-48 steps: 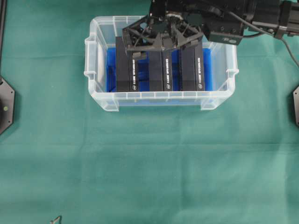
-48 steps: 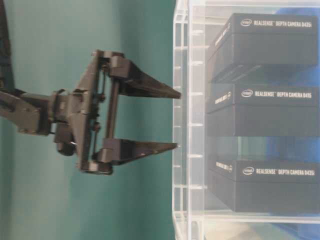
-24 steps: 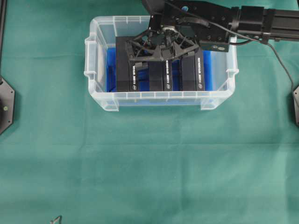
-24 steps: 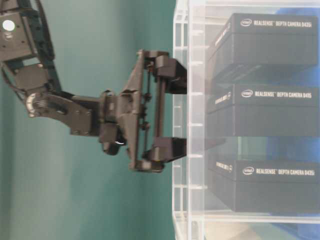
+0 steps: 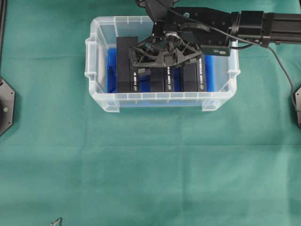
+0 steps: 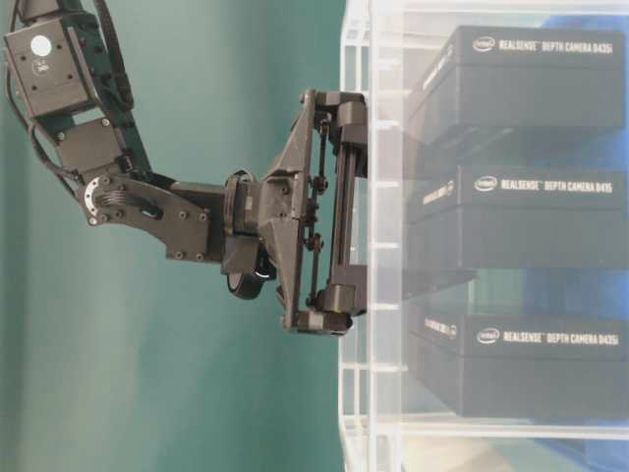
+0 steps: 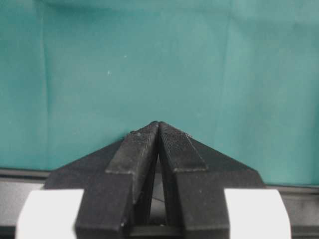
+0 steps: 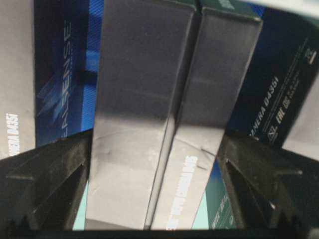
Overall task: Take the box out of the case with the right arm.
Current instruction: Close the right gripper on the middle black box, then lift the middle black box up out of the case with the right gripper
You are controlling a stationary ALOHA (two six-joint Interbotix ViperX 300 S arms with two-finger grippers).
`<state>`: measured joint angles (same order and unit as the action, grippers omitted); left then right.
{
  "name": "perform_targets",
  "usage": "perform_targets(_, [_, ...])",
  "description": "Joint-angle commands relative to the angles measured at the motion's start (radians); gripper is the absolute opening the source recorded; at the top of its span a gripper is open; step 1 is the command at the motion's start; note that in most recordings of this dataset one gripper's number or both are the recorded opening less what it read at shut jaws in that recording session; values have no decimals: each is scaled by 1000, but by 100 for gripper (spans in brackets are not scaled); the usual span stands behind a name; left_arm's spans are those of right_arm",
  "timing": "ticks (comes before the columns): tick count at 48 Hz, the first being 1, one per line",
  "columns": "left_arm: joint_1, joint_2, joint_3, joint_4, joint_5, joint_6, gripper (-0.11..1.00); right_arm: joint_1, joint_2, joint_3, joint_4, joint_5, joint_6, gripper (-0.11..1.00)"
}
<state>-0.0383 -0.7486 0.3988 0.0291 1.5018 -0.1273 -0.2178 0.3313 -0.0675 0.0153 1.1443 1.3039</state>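
Observation:
The clear case (image 5: 160, 100) with a blue lining stands at the back of the green cloth and holds three black boxes on edge. My right gripper (image 5: 162, 59) reaches down into it from the right. It is open, one finger on each side of the middle box (image 5: 162, 81). In the right wrist view that box (image 8: 149, 99) fills the gap between the fingers (image 8: 55, 179), with slivers of space at both sides. From table level the fingertips show dimly through the case wall (image 6: 359, 393), beside the middle box (image 6: 531, 211). My left gripper (image 7: 158, 124) is shut on nothing, over bare cloth.
The left box (image 5: 123, 70) and the right box (image 5: 193, 77) stand close on either side of the middle one. Black arm mounts sit at the left edge (image 5: 5, 106) and the right edge (image 5: 297, 108). Green cloth (image 5: 150, 165) covers the table in front of the case.
My right gripper has come down from above the case rim into the case. Its open fingers now straddle the middle box. The boxes have not moved.

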Motion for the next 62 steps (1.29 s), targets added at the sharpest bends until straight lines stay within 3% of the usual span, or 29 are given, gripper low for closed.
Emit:
perform_targets(1, [3,3,-25,3,-3,0,0,2,-20,-11,3,-12,0,93])
perform_targets(21, [3,3,-25,3,-3,0,0,2,-6,-11,8,-20,21,88])
perform_targets(24, [3,3,-25,3,-3,0,0,2,-3,-11,9,-18,25,84])
perform_targets(29, [3,3,-25,3,-3,0,0,2,0,-11,5,-14,49,67])
perform_targets(52, [3,3,-25,3,-3,0,0,3,0,-28,0,-9,58,67])
perform_targets(62, [3,3,-26,3,-3,2,0,3,-12,-71,-3,55,60,67])
